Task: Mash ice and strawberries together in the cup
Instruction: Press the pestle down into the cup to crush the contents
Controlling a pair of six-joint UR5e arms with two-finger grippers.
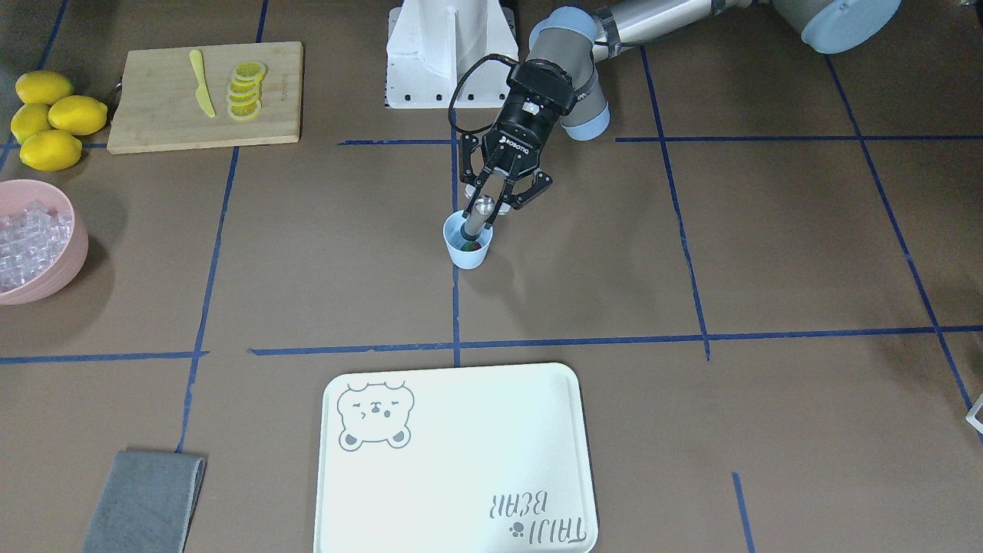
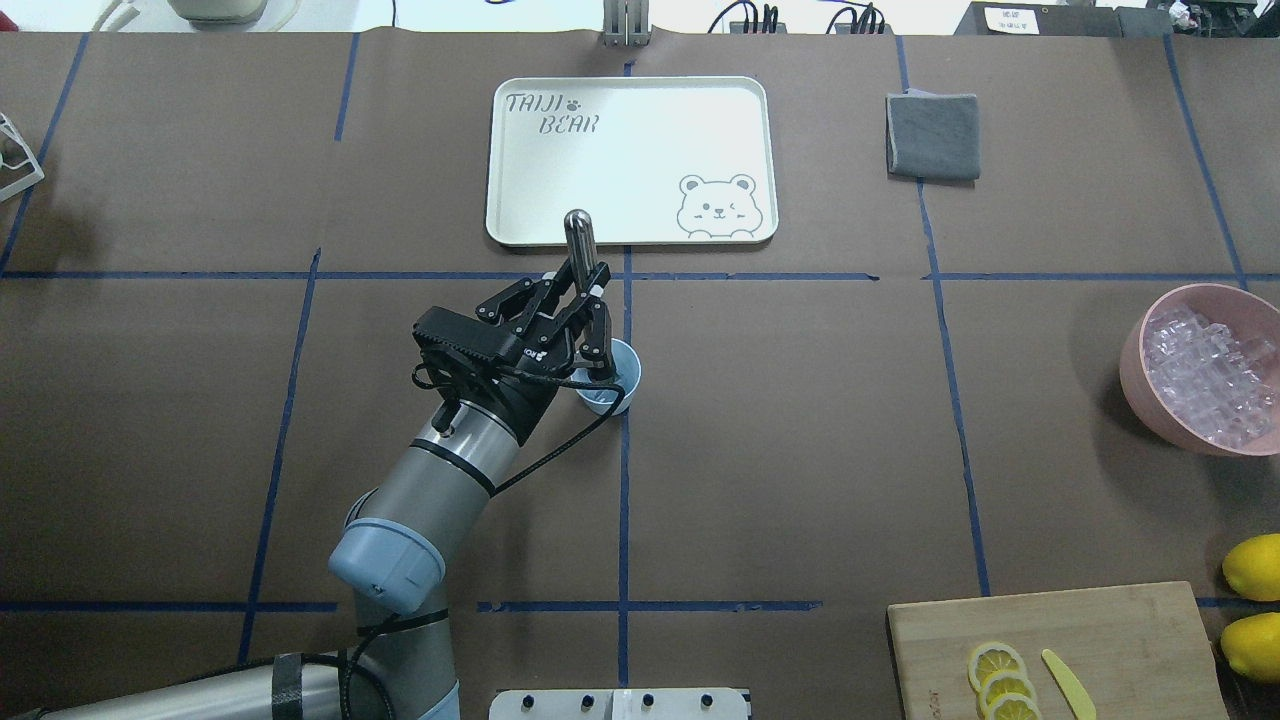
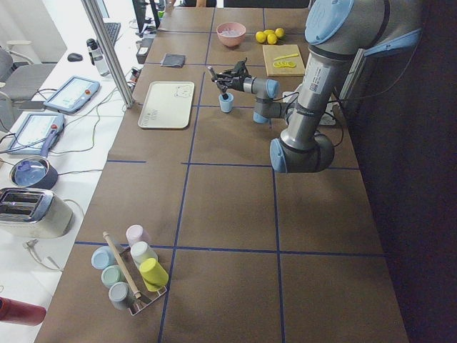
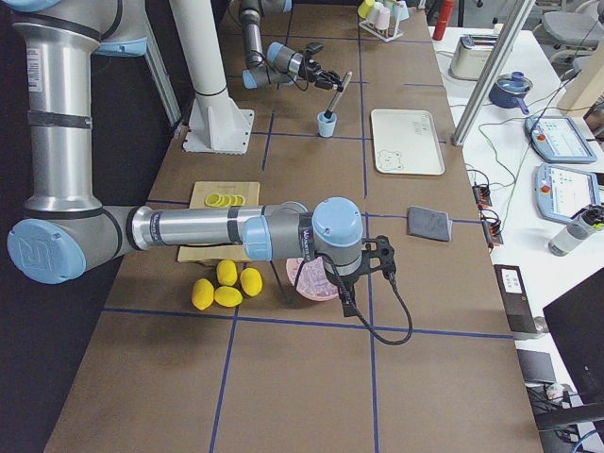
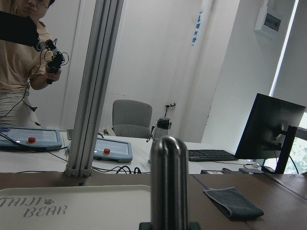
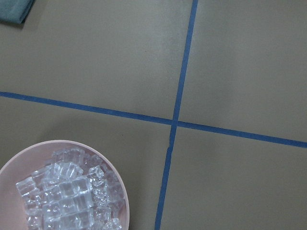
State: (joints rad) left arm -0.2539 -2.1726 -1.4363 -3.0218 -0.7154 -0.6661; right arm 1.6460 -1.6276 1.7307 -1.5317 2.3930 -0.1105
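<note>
Steel muddler (image 1: 478,219) sits clamped between the left fingers (image 1: 474,184), tilted, its lower end down inside the cup (image 1: 468,255). The cup is a small pale blue tumbler, narrowing toward its base, upright near the middle of the bench on a blue tape line. A bit of red strawberry (image 1: 474,246) with some green shows at its bottom beside the muddler; ice inside the cup cannot be made out. Clear, glassy ice (image 1: 27,238) cubes fill a pink bowl (image 1: 73,257) near the bench's end on the robot's right, beside lemons (image 1: 54,115) and a wooden board (image 1: 161,100). The right fingers (image 4: 377,260) hang over that bowl, wide open.
</note>
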